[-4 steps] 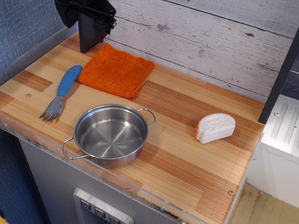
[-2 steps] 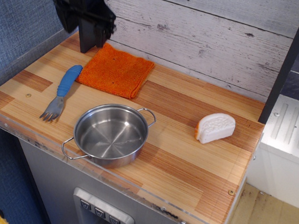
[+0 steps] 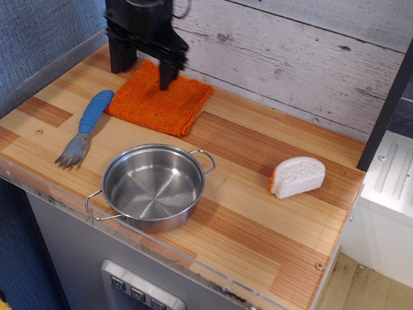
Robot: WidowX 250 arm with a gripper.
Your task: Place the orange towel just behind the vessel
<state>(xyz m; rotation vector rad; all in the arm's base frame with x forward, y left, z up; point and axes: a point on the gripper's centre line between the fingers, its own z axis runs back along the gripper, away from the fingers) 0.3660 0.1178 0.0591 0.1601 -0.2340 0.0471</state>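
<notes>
I see gripper (image 3: 143, 73) vertical, jaws spread wide, over orange towel's (image 3: 161, 98) back edge | towel at 12 o'clock of vessel (image 3: 153, 185)

Before me the striped wooden tabletop (image 3: 258, 222) carries the orange towel (image 3: 161, 98) flat at the back left, a blue-handled fork (image 3: 86, 127) beside it, the vessel (image 3: 153, 186) near the front, and a white wedge (image 3: 298, 177) well apart at right.
</notes>
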